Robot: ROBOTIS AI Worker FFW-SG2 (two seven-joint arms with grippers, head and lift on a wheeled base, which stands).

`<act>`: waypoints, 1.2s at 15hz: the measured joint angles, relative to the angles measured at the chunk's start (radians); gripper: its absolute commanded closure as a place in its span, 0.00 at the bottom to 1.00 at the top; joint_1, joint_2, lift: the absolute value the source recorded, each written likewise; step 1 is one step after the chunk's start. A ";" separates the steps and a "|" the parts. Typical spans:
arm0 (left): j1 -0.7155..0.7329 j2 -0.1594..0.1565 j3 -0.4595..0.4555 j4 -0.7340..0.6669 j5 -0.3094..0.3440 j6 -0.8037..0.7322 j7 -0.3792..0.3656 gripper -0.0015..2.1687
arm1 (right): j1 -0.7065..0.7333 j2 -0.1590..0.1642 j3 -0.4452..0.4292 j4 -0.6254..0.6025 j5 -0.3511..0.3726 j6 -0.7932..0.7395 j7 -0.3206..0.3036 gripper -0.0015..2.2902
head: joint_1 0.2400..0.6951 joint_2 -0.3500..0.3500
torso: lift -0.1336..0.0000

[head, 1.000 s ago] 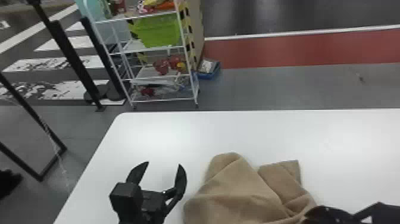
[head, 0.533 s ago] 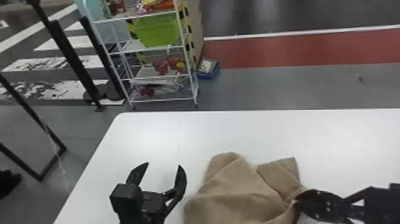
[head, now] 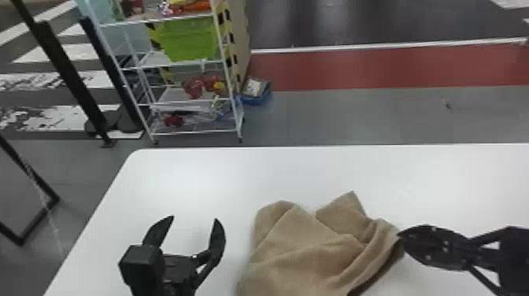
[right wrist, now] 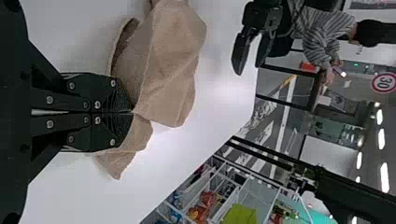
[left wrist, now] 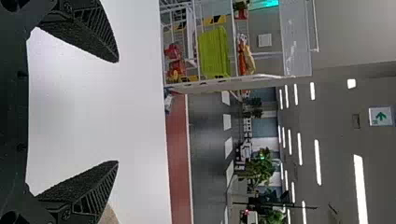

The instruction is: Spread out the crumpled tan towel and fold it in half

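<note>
Clearly, my right gripper (head: 398, 235) is the nearer one, since its jaws are together with the right-hand edge of the tan towel (head: 307, 252) pinched at their tips. From those jaws the bulk of the cloth lies to the robot's left, a crumpled heap on the white table (head: 196, 177). I can't give its full long axis, because the near end runs out of the head view, but the visible part stretches from a rounded lobe (head: 280, 208) and a pointed corner (head: 351, 198) on the far side back toward the robot. The right arm comes in from the side, roughly across that run, so I judge that a pull out to the robot's right would open the folds crosswise.

My left gripper (head: 194, 218) stands with its jaws wide apart and nothing between them, on the towel's left, near it but not touching. Its fingers point away toward the far table edge rather than at the cloth, so I'd want it turned or shifted rightward to reach the left border. I take this as the spreading step, with the fold yet to do. With one edge held, the heap could simply drag along instead of opening, so a second hold on the left would help.
</note>
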 measured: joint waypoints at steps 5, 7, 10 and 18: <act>-0.002 0.000 0.001 -0.003 0.000 0.002 -0.002 0.05 | -0.079 0.034 0.151 0.041 0.014 0.070 -0.063 0.89 | 1.00 0.84 | 0.09; -0.006 0.000 0.001 -0.002 0.000 0.004 -0.006 0.05 | -0.103 0.035 0.235 0.095 0.047 0.074 -0.130 0.89 | 1.00 0.88 | 0.09; -0.009 0.000 0.001 0.000 0.001 0.007 -0.011 0.05 | -0.165 0.063 0.302 0.159 0.040 0.081 -0.209 0.89 | 1.00 0.94 | 0.09; -0.020 0.000 0.001 0.008 0.004 0.015 -0.025 0.05 | -0.224 0.085 0.433 0.281 0.111 0.128 -0.229 0.57 | 1.00 1.00 | 0.09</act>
